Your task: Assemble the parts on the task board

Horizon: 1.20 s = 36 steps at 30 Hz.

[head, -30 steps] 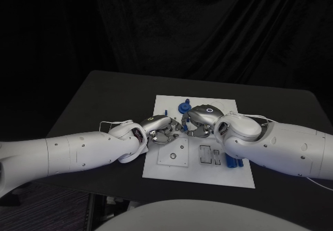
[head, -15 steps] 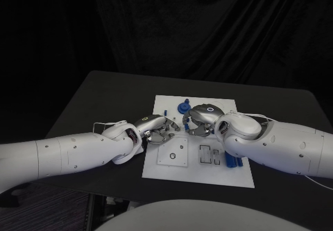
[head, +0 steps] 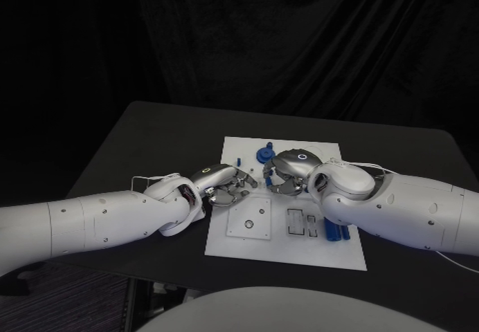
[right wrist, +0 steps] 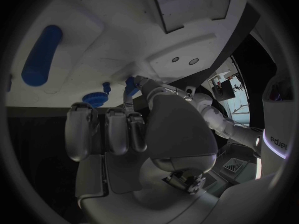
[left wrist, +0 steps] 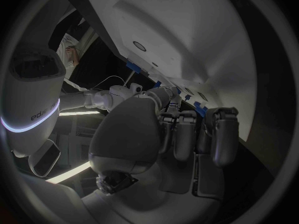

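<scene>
The white task board (head: 289, 238) lies mid-table, and both hands hover over its far half, close together. My left hand (head: 226, 184) has its fingers (left wrist: 187, 132) curled in, and I see nothing in them. My right hand (head: 284, 171) is curled too, its fingers (right wrist: 106, 129) bent over the board (right wrist: 124, 35) with a small blue piece showing between them. A blue gear-shaped part (head: 266, 152) (right wrist: 96, 98) stands at the board's far edge, just beyond the right hand. A blue cylinder (right wrist: 40, 55) lies on the board. Small blue pieces (left wrist: 199, 107) sit past the left fingertips.
Two blue pieces (head: 336, 232) lie at the board's near right, beside a slotted recess (head: 300, 221). A square plate with a hole (head: 248, 223) sits at the near left. Black table (head: 149, 138) surrounds the board, with free room on both sides.
My left hand has drawn a little to the left and toward the far side, widening the gap to the right hand. The right hand has barely moved.
</scene>
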Tool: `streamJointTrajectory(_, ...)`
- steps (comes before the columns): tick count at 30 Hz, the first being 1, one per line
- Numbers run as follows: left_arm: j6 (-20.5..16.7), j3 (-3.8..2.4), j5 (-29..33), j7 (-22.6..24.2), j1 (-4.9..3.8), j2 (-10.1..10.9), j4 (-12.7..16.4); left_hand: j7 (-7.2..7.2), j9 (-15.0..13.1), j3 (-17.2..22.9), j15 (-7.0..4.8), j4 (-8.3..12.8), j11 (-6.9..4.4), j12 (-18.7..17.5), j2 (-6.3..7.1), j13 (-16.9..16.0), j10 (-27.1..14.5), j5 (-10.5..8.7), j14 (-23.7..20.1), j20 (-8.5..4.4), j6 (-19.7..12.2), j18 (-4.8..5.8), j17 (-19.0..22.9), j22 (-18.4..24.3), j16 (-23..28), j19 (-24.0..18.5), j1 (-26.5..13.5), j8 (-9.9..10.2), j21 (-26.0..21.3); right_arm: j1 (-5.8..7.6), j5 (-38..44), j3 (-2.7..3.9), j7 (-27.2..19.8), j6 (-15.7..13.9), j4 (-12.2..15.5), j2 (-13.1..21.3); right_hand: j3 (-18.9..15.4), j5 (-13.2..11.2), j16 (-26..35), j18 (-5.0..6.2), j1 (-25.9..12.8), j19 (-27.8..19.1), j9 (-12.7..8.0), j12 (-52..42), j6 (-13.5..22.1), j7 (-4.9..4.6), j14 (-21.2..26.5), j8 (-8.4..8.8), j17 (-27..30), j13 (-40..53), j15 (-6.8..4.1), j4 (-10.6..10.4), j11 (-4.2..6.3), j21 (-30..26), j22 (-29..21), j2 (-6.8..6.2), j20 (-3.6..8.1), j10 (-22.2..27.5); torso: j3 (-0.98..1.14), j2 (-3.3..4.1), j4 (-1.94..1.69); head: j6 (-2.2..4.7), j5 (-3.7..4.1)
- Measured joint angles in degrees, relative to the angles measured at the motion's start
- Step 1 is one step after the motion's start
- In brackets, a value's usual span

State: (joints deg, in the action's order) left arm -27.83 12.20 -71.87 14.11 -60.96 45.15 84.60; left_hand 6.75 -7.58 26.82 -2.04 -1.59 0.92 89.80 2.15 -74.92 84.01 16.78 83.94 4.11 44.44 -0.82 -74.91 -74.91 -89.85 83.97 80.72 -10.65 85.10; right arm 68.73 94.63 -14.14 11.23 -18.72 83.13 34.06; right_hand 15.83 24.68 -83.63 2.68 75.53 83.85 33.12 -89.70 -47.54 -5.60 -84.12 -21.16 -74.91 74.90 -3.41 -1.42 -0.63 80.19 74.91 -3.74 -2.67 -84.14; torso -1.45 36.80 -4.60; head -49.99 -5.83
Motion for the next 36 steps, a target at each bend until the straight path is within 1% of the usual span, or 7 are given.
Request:
streamJointTrajectory(5, -0.02, 0.00, 0.00, 0.01, 0.00, 0.03, 0.00, 0.00, -0.05, 0.00, 0.00, 0.00, 0.00, 0.00, 0.00, 0.00, 0.00, 0.00, 0.00, 0.00, 0.00, 0.00, 0.00, 0.00, 0.00, 0.00, 0.00, 0.00, 0.00, 0.00, -0.01, 0.00, 0.02, 0.31, -0.15, -0.08, 0.33, -0.78, 0.00, 0.00, 0.00, 0.21, -0.47, 0.00, 0.29, -0.29, 0.22, 0.87, 0.00, 0.00, 0.22, -0.01, -0.21, -0.33, 0.00, 0.00, -0.21, 0.21, 0.00, 0.00, 0.00, 0.00, 0.08)
streamJointTrajectory(12, -0.02, 0.00, -0.01, 0.00, 0.00, 0.08, -0.01, 0.00, -0.04, 0.00, 0.00, 0.00, 0.00, 0.00, 0.00, 0.00, 0.00, 0.00, 0.00, 0.00, 0.00, 0.00, 0.00, 0.00, 0.00, 0.00, 0.00, 0.00, -0.22, 0.00, -0.01, -0.01, 0.07, 0.85, -0.26, -0.18, 0.57, -2.76, 0.23, 0.00, -0.02, 0.20, -2.38, 0.23, 0.72, -0.75, 0.21, 3.56, 0.00, 0.00, 0.63, -0.24, -0.68, -0.65, 0.00, -0.01, -0.62, 0.14, 0.00, 0.00, 0.01, 0.00, 0.23)
streamJointTrajectory(14, -0.02, 0.00, -0.01, 0.00, 0.00, 0.08, -0.01, 0.00, -0.04, 0.00, 0.00, 0.00, 0.00, 0.00, 0.00, 0.00, 0.00, 0.00, 0.00, 0.00, 0.00, 0.00, 0.00, 0.00, 0.00, 0.00, 0.00, 0.00, -0.22, 0.00, -0.01, -0.01, 0.09, 1.02, -0.27, -0.21, 0.72, -3.27, 0.63, 0.00, -0.17, 0.06, -3.12, 0.32, 1.20, -1.24, 0.02, 4.71, 0.00, 0.02, 0.82, -0.39, -1.12, -0.98, 0.00, 0.01, -0.76, 0.11, 0.00, 0.00, 0.01, 0.00, 0.26)
streamJointTrajectory(19, 0.00, 0.00, -0.01, -0.02, 0.00, 0.06, -0.01, 0.00, -0.04, 0.00, 0.00, 0.00, 0.00, 0.00, 0.00, 0.00, 0.00, 0.00, 0.00, 0.00, 0.00, 0.00, 0.00, 0.00, 0.00, 0.00, 0.00, 0.00, -0.22, 0.00, -0.02, -0.01, 0.15, 1.50, -0.30, -0.26, 0.87, -4.32, 0.63, -0.01, -0.70, 0.19, -4.41, 0.51, 1.29, -1.34, 0.22, 6.52, 0.00, 0.04, 1.02, -0.23, -1.12, -1.18, 0.00, -0.24, -1.03, 0.11, 0.00, 0.00, 0.02, 0.00, 0.31)
streamJointTrajectory(21, 0.01, 0.00, -0.01, -0.03, 0.00, 0.02, -0.02, 0.00, -0.04, 0.00, 0.00, 0.00, 0.00, 0.00, 0.00, 0.00, 0.00, 0.00, 0.00, 0.00, 0.00, 0.00, 0.00, 0.00, 0.00, 0.00, 0.00, 0.00, -0.22, 0.00, -0.02, -0.01, 0.19, 1.69, -0.32, -0.28, 0.87, -4.43, 0.89, -0.01, -0.70, 0.19, -4.98, 0.89, 1.59, -1.65, 0.22, 7.37, 0.00, 0.04, 1.02, -0.23, -1.12, -1.43, 0.00, -0.24, -1.03, 0.11, -0.01, 0.00, 0.02, 0.00, 0.32)
streamJointTrajectory(29, 0.03, 0.00, -0.01, -0.05, 0.00, -0.04, -0.06, 0.00, -0.04, 0.00, 0.00, 0.00, 0.00, 0.00, 0.00, 0.00, 0.00, 0.00, 0.00, 0.00, 0.00, 0.00, 0.00, 0.00, 0.00, 0.00, 0.00, 0.00, -0.22, 0.00, -0.03, -0.01, 0.53, 2.62, -0.42, -0.31, 1.03, -7.71, 1.34, -0.01, -0.99, 0.19, -8.14, 2.07, 3.02, -1.75, 0.22, 11.53, 0.00, 0.04, 1.02, -0.39, -1.11, -2.38, 0.00, -0.55, -1.03, 0.11, 0.00, 0.00, 0.02, 0.00, 0.26)
streamJointTrajectory(36, 0.05, 0.00, -0.01, -0.09, 0.00, -0.05, -0.09, 0.00, -0.03, 0.00, 0.00, 0.00, 0.00, 0.00, 0.00, 0.00, 0.00, 0.00, 0.00, 0.00, 0.00, 0.00, 0.00, 0.00, 0.00, 0.00, 0.00, 0.00, -0.22, 0.00, -0.04, 0.01, 0.77, 3.23, -0.44, -0.34, 0.18, -10.97, 1.74, -0.01, -0.59, 0.19, -11.27, 3.51, 6.59, -1.20, 0.00, 15.41, 0.00, 0.03, 0.80, -0.55, -0.67, -3.07, 0.00, -0.95, -1.03, 0.10, 0.00, -0.01, 0.02, 0.00, 0.23)
